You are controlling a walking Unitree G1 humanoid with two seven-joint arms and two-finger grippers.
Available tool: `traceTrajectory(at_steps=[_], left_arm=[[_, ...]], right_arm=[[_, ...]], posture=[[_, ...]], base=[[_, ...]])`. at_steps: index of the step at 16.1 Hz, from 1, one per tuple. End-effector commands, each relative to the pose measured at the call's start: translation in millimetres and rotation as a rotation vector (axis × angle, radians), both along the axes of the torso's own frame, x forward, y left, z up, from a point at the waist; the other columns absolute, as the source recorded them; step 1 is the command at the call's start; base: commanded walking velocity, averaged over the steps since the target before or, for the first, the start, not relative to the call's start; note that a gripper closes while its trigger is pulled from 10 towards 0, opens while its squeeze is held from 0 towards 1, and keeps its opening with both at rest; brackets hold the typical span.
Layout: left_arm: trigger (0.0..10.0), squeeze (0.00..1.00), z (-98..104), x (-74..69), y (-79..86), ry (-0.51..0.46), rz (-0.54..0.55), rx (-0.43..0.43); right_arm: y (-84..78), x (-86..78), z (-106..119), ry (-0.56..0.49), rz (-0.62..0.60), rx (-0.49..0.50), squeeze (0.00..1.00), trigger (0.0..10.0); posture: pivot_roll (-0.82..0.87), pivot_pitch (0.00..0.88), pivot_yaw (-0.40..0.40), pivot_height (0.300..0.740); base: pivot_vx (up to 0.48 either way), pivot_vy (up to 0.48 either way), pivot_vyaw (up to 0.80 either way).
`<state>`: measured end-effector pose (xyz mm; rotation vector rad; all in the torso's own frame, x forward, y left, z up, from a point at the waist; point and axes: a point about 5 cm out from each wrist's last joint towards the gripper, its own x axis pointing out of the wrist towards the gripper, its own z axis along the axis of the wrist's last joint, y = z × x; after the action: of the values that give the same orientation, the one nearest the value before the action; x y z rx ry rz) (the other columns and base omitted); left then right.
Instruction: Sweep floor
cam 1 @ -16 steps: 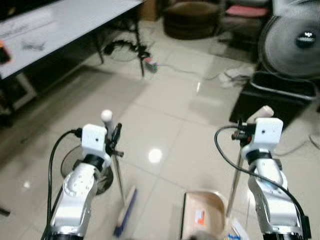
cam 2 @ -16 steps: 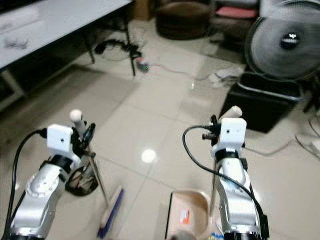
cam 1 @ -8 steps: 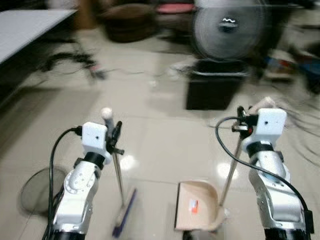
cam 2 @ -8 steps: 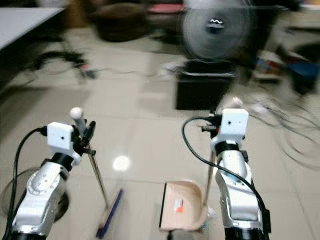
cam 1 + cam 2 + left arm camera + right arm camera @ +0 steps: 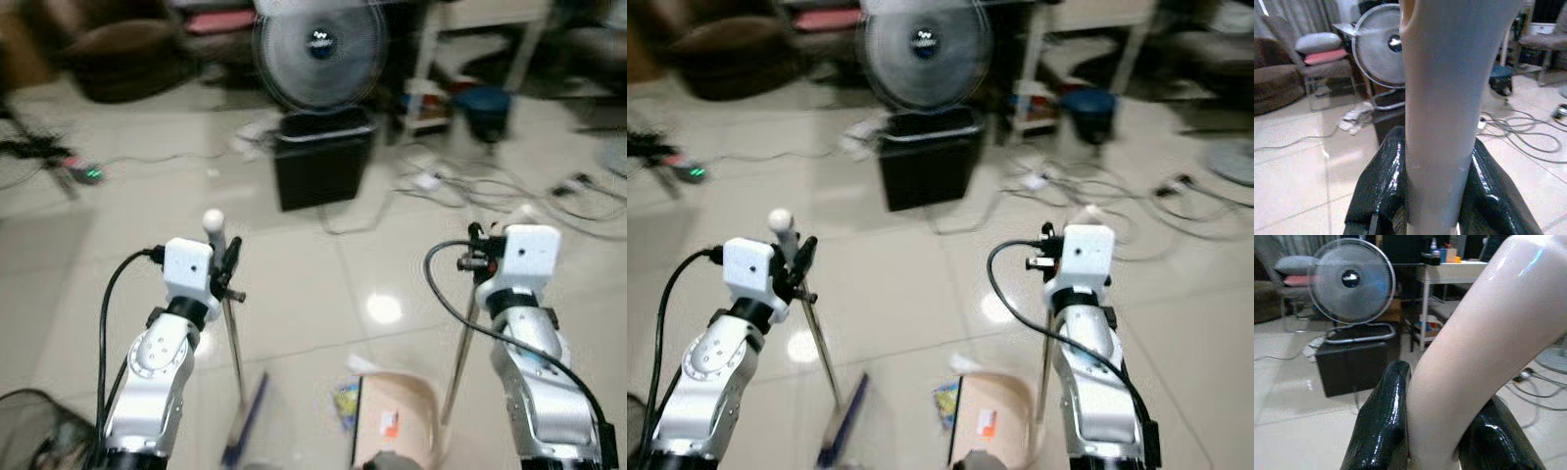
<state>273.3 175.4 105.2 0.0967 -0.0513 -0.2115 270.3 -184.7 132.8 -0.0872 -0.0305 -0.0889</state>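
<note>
Tiled floor [image 5: 294,284] unswept, litter [image 5: 343,401] near dustpan [image 5: 397,431]; left tool [image 5: 227,269] clamped on broom [image 5: 235,362], right tool [image 5: 477,257] clamped on dustpan handle [image 5: 458,362].

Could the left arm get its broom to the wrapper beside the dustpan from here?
Probably yes. The left gripper grips the broom, whose head sits on bare tile left of the wrapper, with nothing between them; the dustpan lies just beyond.

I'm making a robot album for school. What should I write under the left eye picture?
Left pincer holds the broom, right pincer the dustpan, beside a litter scrap.
</note>
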Motion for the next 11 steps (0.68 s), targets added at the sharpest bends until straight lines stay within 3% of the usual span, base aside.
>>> traceTrajectory(at_steps=[1,3,7,11], left_arm=[[10.0,0.0,5.2,1.4,4.8,-0.018,0.022,0.014],[10.0,0.0,5.1,1.4,4.5,-0.018,0.026,0.017],[10.0,0.0,4.6,2.3,5.2,-0.02,0.042,0.021],[10.0,0.0,3.2,5.1,9.4,-0.007,0.098,0.007]], right_arm=[[4.9,1.6,5.9,-0.033,0.026,0.009,0.0,10.0],[8.0,0.9,4.1,-0.021,0.052,-0.033,0.0,10.0],[7.9,0.4,3.5,-0.033,0.04,-0.044,0.0,10.0],[4.3,1.0,4.6,-0.045,0.031,-0.056,0.0,10.0]], posture=[[-0.01,0.073,0.068,0.74],[-0.01,0.076,0.069,0.74],[-0.02,0.076,0.067,0.74],[-0.02,0.073,0.067,0.74]], base=[[0.0,-0.435,0.0],[0.0,-0.48,0.0],[0.0,-0.48,0.53],[0.0,-0.071,0.0]])
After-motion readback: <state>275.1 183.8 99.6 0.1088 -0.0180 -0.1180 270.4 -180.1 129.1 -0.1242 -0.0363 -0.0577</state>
